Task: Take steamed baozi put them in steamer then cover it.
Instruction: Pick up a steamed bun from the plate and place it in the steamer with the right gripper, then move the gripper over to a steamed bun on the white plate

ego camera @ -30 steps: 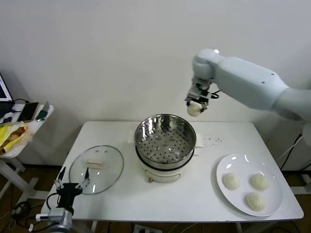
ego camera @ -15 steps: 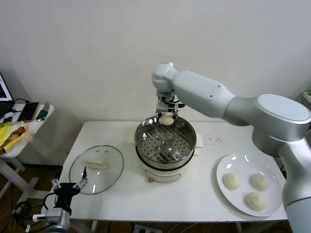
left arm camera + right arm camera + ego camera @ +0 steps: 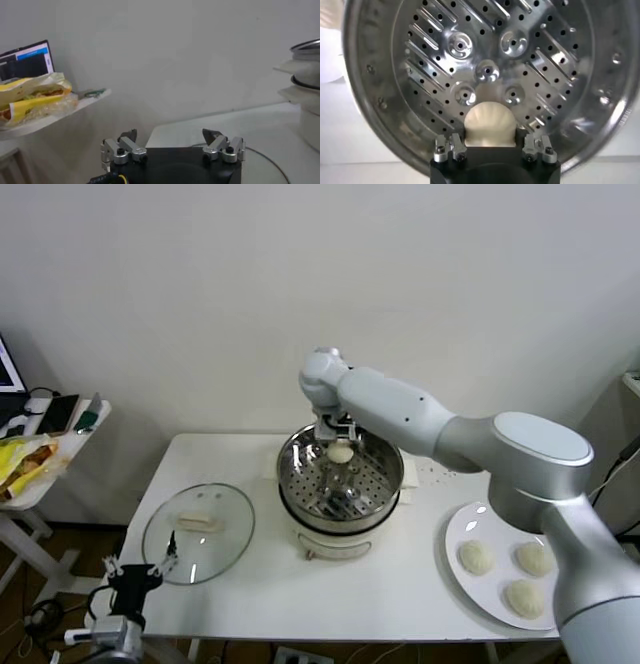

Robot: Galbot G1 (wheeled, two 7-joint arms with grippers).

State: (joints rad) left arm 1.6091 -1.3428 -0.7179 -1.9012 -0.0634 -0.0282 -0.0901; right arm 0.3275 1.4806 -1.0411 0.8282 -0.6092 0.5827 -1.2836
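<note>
Right wrist view: the right gripper (image 3: 490, 145) was closed on one bun (image 3: 489, 125), held just above the holed floor of the steamer (image 3: 470, 60), near its back wall. A second earlier the bun had been carried high behind the pot; it was now lowered inside the rim, so release was judged near. Being round, the bun showed no long axis. Three buns (image 3: 505, 574) remained on the plate (image 3: 560, 609); the lid (image 3: 198, 532) lay aside, near the spread, empty left gripper (image 3: 135, 569).
</note>
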